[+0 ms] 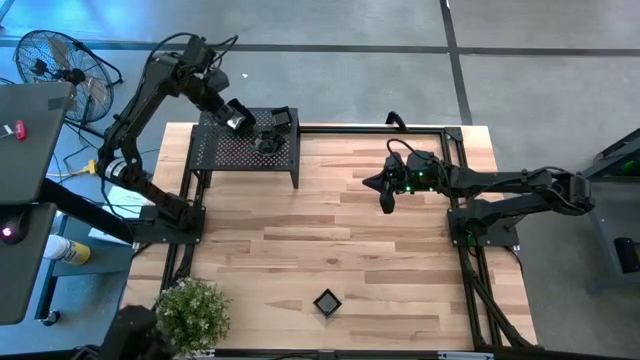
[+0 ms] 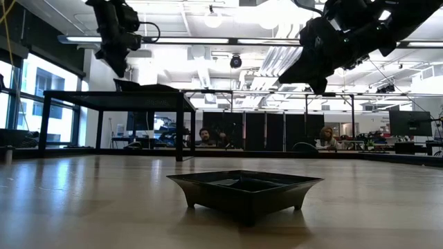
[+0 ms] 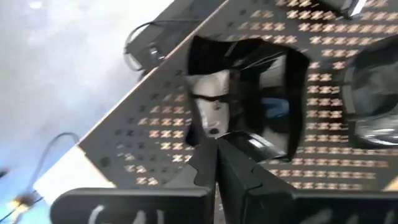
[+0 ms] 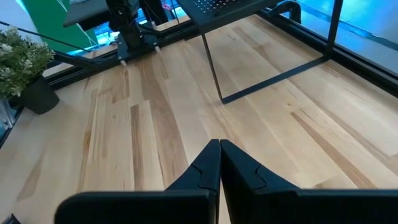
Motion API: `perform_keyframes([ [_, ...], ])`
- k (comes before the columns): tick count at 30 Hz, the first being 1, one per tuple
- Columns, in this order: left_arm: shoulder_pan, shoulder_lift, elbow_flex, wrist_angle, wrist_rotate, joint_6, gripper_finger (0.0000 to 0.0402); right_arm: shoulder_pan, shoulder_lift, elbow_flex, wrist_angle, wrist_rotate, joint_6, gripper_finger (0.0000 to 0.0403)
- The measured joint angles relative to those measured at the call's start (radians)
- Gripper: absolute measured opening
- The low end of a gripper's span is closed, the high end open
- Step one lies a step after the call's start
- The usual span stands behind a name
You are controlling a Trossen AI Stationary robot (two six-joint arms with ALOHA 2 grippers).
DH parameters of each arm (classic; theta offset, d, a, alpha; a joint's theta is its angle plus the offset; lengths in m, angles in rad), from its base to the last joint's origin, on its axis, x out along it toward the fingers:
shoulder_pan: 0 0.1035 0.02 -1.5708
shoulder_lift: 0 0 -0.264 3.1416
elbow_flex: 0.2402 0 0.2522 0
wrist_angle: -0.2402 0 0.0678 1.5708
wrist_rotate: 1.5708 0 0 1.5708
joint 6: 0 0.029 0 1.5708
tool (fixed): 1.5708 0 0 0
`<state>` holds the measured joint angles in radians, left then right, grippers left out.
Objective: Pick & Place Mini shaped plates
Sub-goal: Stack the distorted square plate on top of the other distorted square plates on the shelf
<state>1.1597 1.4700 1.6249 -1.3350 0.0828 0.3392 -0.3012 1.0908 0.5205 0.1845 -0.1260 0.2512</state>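
A black perforated shelf (image 1: pixel 225 150) stands at the table's far left. My left gripper (image 1: pixel 240 117) reaches over it, pointing steeply down, shut at the near rim of a glossy square mini plate (image 3: pixel 261 93). Other mini plates (image 1: pixel 268 141) (image 1: pixel 283 118) rest on the shelf beside it, one of them rounded (image 3: pixel 373 93). Another square plate (image 1: pixel 327 301) stands on its small feet on the wood near the front edge (image 2: pixel 243 188). My right gripper (image 1: pixel 386 203) hovers shut above the table's middle right, holding nothing (image 4: pixel 219 144). My left gripper pinches the square plate's near rim (image 3: pixel 239 138) between its two fingertips, coming from above at a steep slant. The plate lies out beyond the fingers over the shelf top. I cannot tell whether it is lifted clear of the shelf.
Bare wood lies between the shelf and the front plate. A potted plant (image 1: pixel 190 312) stands at the front left corner. Black frame rails (image 1: pixel 470 260) run along the table's sides. A fan (image 1: pixel 60 65) stands on the floor at the far left. People sit in the room behind (image 2: pixel 204 137).
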Motion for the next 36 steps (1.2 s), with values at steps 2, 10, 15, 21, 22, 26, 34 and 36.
perform_keyframes([
  [2,0.014,0.0,0.0,0.001,0.05,0.0,0.0002,0.0,0.0,0.0,0.0,0.005,0.003,0.0002],
  [10,0.067,0.0,0.0,0.003,0.034,-0.063,0.0002,0.0,0.0,0.0,0.001,0.007,0.012,0.0002],
  [15,0.034,-0.001,0.0,0.018,-0.008,-0.083,0.0033,0.0,0.0,0.0,0.001,0.02,0.013,0.0003],
  [21,-0.019,-0.001,0.0,0.031,-0.06,-0.075,0.0087,0.0,0.0,0.0,0.001,0.049,0.012,0.0004],
  [22,-0.023,-0.001,-0.001,0.037,-0.068,-0.074,0.0091,0.0,0.0,0.0,0.001,0.051,0.011,0.0004],
  [26,-0.021,0.004,-0.03,0.046,-0.098,-0.082,0.0089,0.0,0.0,0.0,0.001,0.059,0.01,0.0002],
  [34,-0.021,0.004,-0.055,0.067,-0.098,-0.058,0.0008,0.0,0.0,0.0,0.001,0.059,0.013,0.0002],
  [36,-0.021,0.0,-0.055,0.075,-0.098,-0.059,0.0008,0.0,0.0,0.0,0.001,0.06,0.013,0.0002],
])
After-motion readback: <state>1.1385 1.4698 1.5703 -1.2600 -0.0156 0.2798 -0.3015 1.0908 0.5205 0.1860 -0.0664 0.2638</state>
